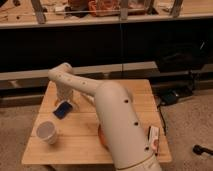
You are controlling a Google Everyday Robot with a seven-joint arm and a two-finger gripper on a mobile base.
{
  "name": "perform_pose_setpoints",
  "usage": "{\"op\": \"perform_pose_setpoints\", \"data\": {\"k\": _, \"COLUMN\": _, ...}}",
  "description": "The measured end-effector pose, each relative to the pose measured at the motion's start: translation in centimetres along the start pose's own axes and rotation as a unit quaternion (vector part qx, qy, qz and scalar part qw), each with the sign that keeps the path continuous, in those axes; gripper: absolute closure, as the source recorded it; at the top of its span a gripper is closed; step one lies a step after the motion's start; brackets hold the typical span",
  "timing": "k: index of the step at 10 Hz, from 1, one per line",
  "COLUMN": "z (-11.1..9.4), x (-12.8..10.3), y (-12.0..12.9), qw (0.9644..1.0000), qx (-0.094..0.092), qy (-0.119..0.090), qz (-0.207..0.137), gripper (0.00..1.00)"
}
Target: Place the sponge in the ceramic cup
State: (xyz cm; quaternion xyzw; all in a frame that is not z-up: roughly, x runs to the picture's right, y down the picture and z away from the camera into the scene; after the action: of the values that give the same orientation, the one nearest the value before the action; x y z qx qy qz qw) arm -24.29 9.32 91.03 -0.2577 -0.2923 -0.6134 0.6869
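Note:
The dark-blue sponge point(62, 110) shows on the left part of the wooden table point(127, 97), tilted at an angle. My gripper point(64, 95) hangs directly above the sponge's far edge at the end of the white arm point(107, 107). I cannot tell whether the two are touching. The white ceramic cup point(46, 132) stands upright near the table's front left corner, a short way in front and to the left of the sponge, and its mouth is uncovered.
An orange plate point(101, 137) is mostly hidden behind my arm at the table's front. A slim white and reddish box lies near the front right edge. Dark shelving and a counter run along the back, and cables lie on the floor at right.

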Motion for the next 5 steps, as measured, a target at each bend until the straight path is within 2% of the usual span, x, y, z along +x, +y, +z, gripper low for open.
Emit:
{"op": "perform_pose_setpoints", "data": {"k": 3, "z": 1.1, "x": 1.5, "y": 0.0, "qw": 0.9991, "qx": 0.005, "qy": 0.007, "qz": 0.041, "gripper": 0.21}}
{"op": "perform_pose_setpoints", "data": {"k": 4, "z": 1.4, "x": 1.9, "y": -0.2, "qw": 0.9988, "qx": 0.007, "qy": 0.006, "qz": 0.049, "gripper": 0.25}}
{"op": "perform_pose_setpoints", "data": {"k": 5, "z": 1.6, "x": 2.3, "y": -0.6, "qw": 0.9984, "qx": 0.007, "qy": 0.000, "qz": 0.056, "gripper": 0.36}}
